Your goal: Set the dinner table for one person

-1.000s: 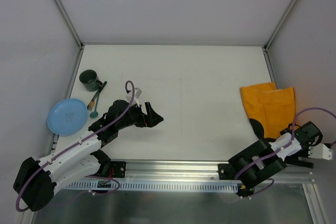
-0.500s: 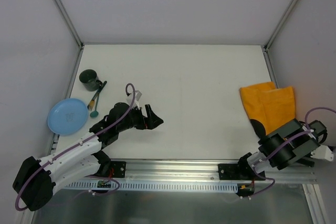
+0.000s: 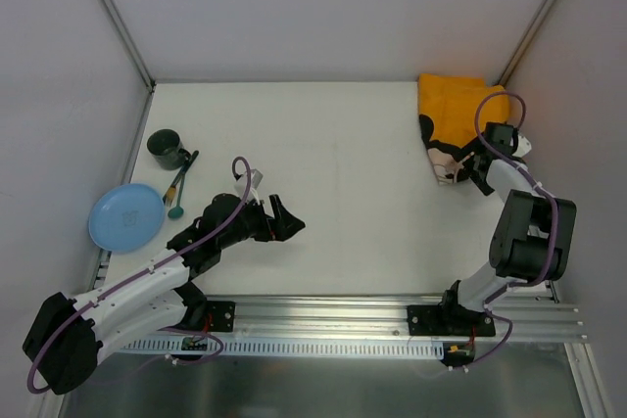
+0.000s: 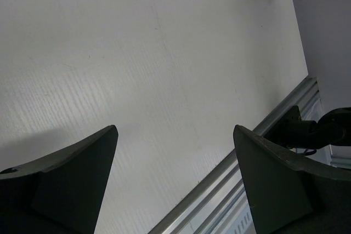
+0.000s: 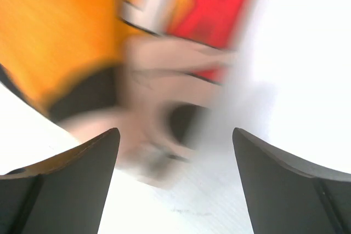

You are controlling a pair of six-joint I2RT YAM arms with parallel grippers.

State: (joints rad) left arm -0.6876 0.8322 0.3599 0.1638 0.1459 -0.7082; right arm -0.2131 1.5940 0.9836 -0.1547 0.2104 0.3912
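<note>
Orange first: find the placemat (image 3: 449, 105) folded in the far right corner at about 1 o'clock, no longer spread near 4 o'clock by the right edge as a second ago. Put that down to the right gripper (image 3: 468, 168), swung out within that second from a folded crouch at the near rail to the cloth's near edge. Read its jaws as wide apart in the blurred wrist view, folded cloth beyond them, nothing pinched; cannot tell whether touching. Judge this a detour for the setting: probably wants the mat flat near 6 o'clock, yet has it folded at the farthest reach.

See hardly any shift in the left gripper (image 3: 284, 217), hovering near 7 o'clock over bare tabletop, jaws wide, holding nothing. Look toward 9 o'clock for the blue plate (image 3: 125, 216), green cup (image 3: 167, 148) and cutlery (image 3: 179, 188), unmoved, clustered by the left edge.

As for the dinner table (image 3: 362, 163): white, flat, matte, faintly ribbed in the left wrist view; aluminium rail (image 3: 323, 315) along 6 o'clock, grey walls (image 3: 313, 7) on the other sides.
</note>
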